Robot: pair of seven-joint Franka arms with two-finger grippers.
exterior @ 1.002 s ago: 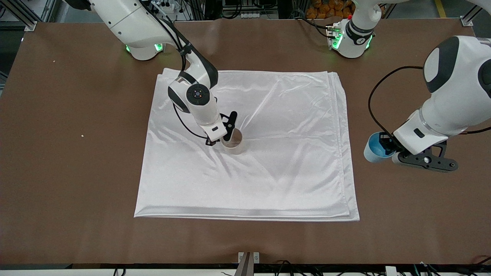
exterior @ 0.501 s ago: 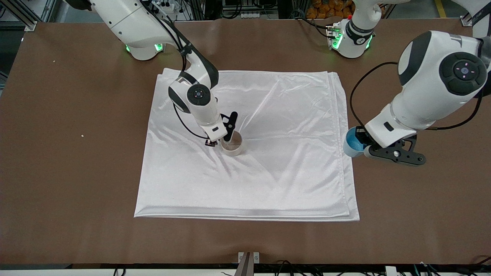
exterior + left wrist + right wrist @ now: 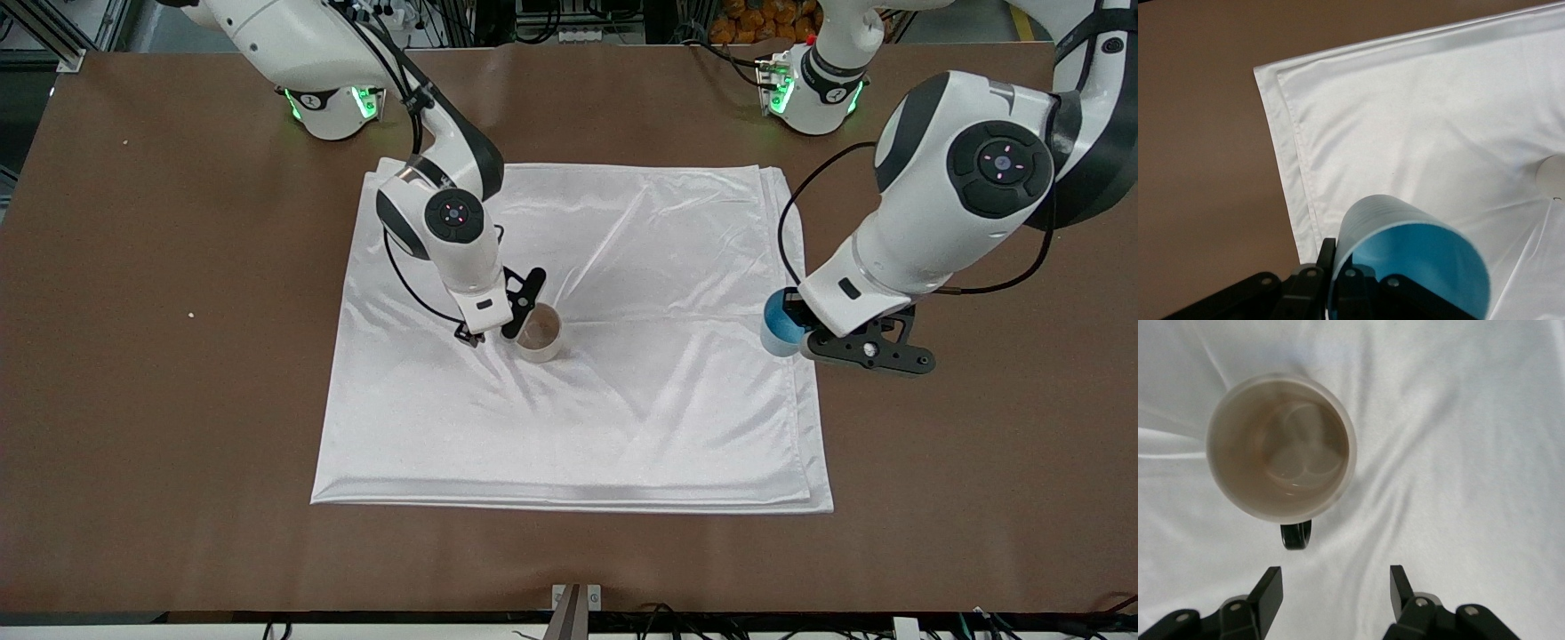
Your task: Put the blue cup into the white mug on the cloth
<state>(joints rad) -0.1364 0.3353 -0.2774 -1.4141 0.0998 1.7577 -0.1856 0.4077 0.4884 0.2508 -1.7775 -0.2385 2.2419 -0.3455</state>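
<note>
The blue cup [image 3: 781, 324] is clamped in the left gripper's [image 3: 794, 331] jaws, roughly upright in the air over the cloth's [image 3: 622, 427] edge at the left arm's end of the bench [image 3: 178, 400]. The right gripper [image 3: 1331, 590] hovers low over the cloth just beside the white mug [image 3: 539, 332], jaws apart and empty, the mug's dark handle [image 3: 1296, 535] facing them. The mug stands upright near the cloth's middle.

Blue cup [image 3: 1405, 260] above cloth [image 3: 1418, 120] edge
</note>
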